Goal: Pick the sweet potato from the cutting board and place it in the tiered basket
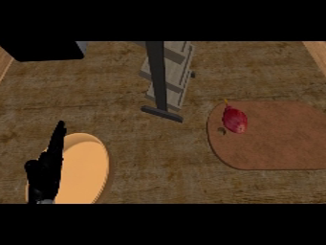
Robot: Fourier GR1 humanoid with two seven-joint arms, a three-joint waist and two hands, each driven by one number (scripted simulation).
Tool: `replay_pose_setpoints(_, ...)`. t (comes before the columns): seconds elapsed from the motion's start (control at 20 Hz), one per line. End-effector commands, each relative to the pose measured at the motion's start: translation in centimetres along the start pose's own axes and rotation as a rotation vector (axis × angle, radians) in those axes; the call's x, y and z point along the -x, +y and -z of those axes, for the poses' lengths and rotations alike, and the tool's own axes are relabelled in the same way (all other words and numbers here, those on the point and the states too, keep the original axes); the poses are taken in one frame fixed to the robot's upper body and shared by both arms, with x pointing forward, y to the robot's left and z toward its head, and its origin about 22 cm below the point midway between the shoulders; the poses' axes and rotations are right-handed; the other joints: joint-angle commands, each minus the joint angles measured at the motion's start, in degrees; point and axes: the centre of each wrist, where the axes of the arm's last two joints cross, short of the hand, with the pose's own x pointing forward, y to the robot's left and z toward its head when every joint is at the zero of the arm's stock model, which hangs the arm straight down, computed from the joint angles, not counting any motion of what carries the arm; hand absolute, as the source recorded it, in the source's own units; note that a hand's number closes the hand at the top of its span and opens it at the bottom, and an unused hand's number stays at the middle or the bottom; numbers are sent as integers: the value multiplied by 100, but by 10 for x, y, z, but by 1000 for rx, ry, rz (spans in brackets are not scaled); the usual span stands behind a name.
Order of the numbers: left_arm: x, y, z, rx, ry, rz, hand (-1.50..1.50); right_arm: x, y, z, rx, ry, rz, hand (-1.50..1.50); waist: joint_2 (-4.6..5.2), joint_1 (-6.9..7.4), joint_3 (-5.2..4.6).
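Reddish-purple sweet potato (234,120) lying at the left end of a rounded brown wooden cutting board (285,139) on the brown tabletop (158,153). Grey tiered basket (167,79) up-left of the board. Far left of it, black left hand (47,165), fingers straight, over a tan round plate (88,167).

The counter (158,158) is a mottled brown surface with paler wooden strips along its left and right edges. A rounded brown cutting board (285,139) lies flat toward the right edge, and a pale orange plate (88,167) sits near the front left corner — well apart from the board. Between them, toward the far edge, the tiered basket (167,76) stands on the surface — a grey slatted frame with a dark post and foot.
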Motion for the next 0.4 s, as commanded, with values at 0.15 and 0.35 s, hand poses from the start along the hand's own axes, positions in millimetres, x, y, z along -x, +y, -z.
replay_pose_setpoints(0.15,18,-2,-10,22,100,-12,0,17,-127,-3,-8,-11,-34,-150,43,-61,-65)
replay_pose_setpoints(0.35,12,-3,-6,26,104,-8,0,39,-187,-5,-60,-20,-8,-150,56,-55,-61)
